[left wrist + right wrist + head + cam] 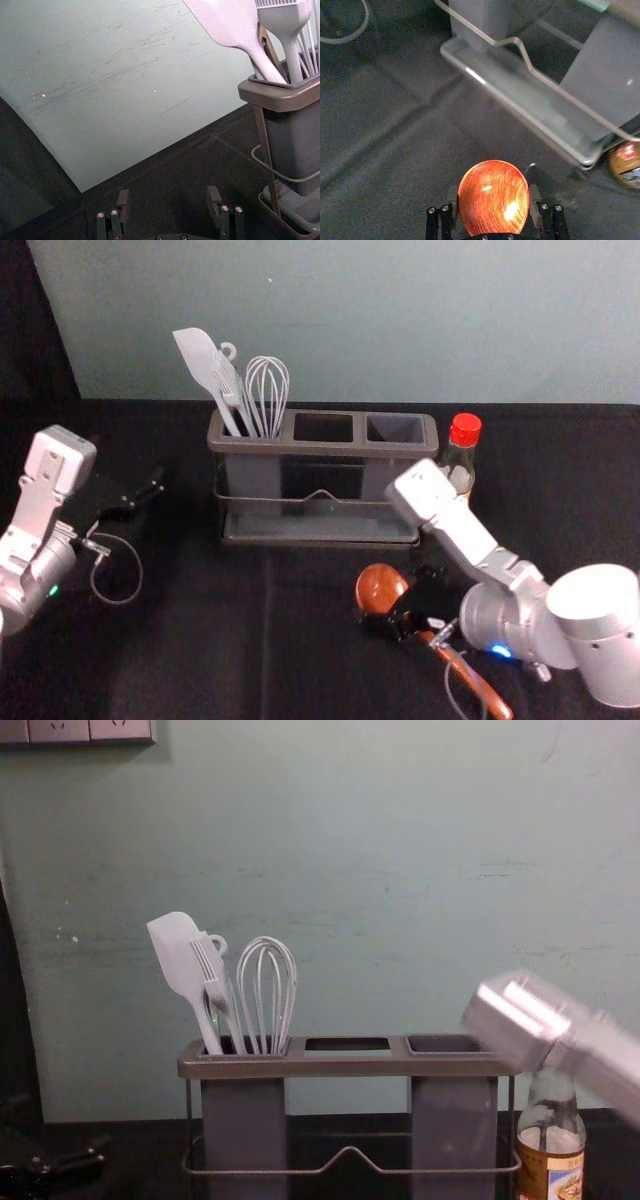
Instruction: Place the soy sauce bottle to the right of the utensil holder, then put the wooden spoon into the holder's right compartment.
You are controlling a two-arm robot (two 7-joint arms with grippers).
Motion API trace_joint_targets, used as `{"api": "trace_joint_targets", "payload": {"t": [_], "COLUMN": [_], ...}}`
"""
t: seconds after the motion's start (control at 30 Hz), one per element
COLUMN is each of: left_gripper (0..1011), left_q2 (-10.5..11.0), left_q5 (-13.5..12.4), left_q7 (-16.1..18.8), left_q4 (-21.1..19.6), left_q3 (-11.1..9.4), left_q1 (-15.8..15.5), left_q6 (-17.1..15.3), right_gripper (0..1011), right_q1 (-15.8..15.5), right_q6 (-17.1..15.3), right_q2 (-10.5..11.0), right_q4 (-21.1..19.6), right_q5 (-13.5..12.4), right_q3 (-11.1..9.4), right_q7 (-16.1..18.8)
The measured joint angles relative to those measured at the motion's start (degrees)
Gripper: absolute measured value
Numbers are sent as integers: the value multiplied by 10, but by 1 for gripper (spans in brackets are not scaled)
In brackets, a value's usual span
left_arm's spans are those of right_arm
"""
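In the head view my right gripper (405,612) is low at the right front, shut on the wooden spoon (380,588) at its bowl; the handle slants back toward the front right. The right wrist view shows the spoon's round bowl (493,197) between the fingertips of my right gripper (493,200). The grey utensil holder (330,450) stands behind, its right compartment (447,1044) holding nothing visible. The soy sauce bottle (461,455), red-capped, stands upright right of it, partly behind the right arm. My left gripper (150,490) is at the left, open in its wrist view (169,202).
A white spatula (205,365), a brush and a whisk (267,395) stand in the holder's left compartment. The holder's wire frame and lower tray (320,528) face the front. A wall rises behind the black-covered table (200,640).
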State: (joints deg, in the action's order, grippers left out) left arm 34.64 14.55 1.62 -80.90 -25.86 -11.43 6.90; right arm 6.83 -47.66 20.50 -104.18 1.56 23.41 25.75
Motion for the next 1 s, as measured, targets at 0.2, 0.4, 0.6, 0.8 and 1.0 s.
{"api": "trace_joint_targets", "payload": {"t": [0.2,0.4,0.6,0.8,1.0], "left_gripper": [1000,1000,1000,1000,1000], "left_q2": [0,0,0,0,0], "left_q5": [0,0,0,0,0], "left_q7": [0,0,0,0,0], "left_q4": [0,0,0,0,0], "left_q3": [0,0,0,0,0], "left_q1": [0,0,0,0,0], "left_q6": [0,0,0,0,0], "right_gripper": [837,838,837,837,837], "right_q1": [-38,-90,-135,-160,-172], "right_q6": [40,136,261,384,493], "right_q2": [3,-2,-20,-41,-63], "right_q4": [-60,-119,-150,-156,-141], "right_q5": [-21,-68,-102,-125,-142], "right_q3": [-49,-112,-162,-188,-202], "right_q7": [1,-5,-30,-52,-68]}}
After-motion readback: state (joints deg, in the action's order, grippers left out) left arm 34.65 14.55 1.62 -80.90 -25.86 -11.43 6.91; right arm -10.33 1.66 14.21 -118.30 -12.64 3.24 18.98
